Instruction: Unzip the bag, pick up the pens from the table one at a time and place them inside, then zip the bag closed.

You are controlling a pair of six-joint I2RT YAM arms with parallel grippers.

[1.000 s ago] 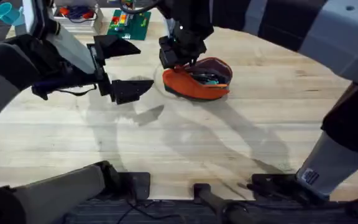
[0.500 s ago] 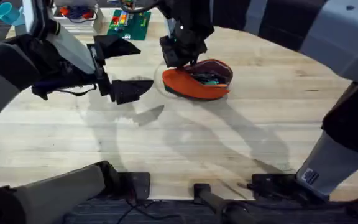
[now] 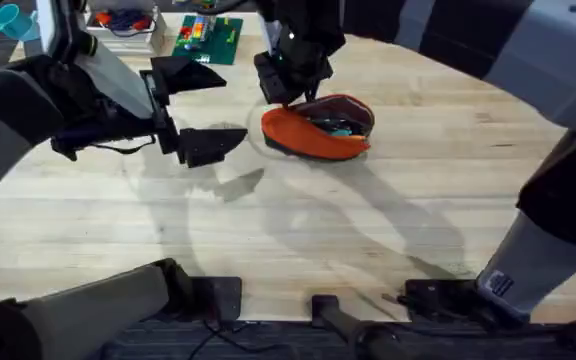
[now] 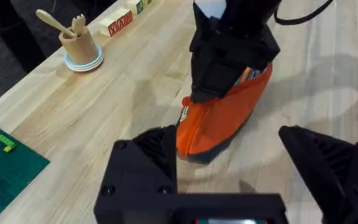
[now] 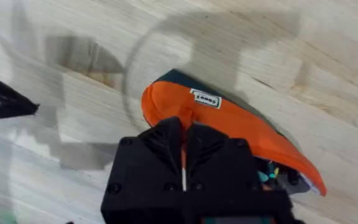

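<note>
The orange bag lies on the table at the far middle, its navy base showing at one end. Its mouth gapes at the right end, with dark and teal contents inside; I cannot tell the pens among them. My right gripper reaches across to the bag's left end, its fingers pressed together on the zipper tab. My left gripper hovers open to the left of the bag, nothing between its fingers, facing the bag.
A green baseplate with bricks and a tray of small items stand at the far left edge. A wooden cup of utensils and letter blocks sit beyond the bag. The table's near half is bare wood.
The right gripper has edged slightly away from me at the bag's left end, and has closed. The left arm and the bag have held still.
</note>
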